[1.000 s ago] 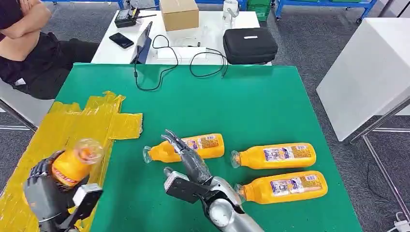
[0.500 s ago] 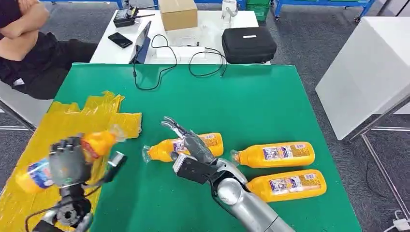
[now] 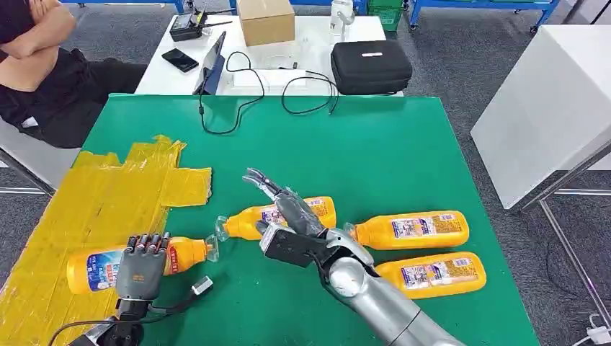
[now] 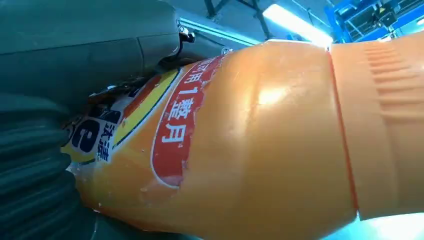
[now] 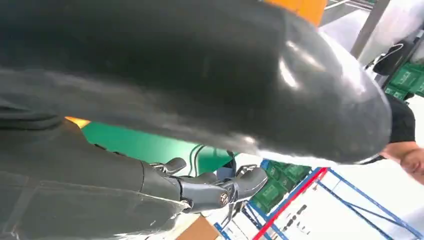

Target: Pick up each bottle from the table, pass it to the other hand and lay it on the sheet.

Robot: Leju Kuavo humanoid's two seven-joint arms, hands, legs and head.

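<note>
Sheet [image 3: 101, 209] spread over the counter's [image 3: 375, 151] left edge and near-left corner. One bottle [image 3: 94, 268] held just above the sheet near the front edge, neck pointing right, in the left hand [image 3: 140, 263]. Three further bottles on the bare counter toward the front: one [image 3: 248, 220] at centre, beneath the right hand [image 3: 288, 216]; two to its right, the rear bottle [image 3: 414, 231] behind the front bottle [image 3: 432, 275].

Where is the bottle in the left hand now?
In the head view, the bottle is just above the yellow sheet at lower left, under the left hand.
</note>
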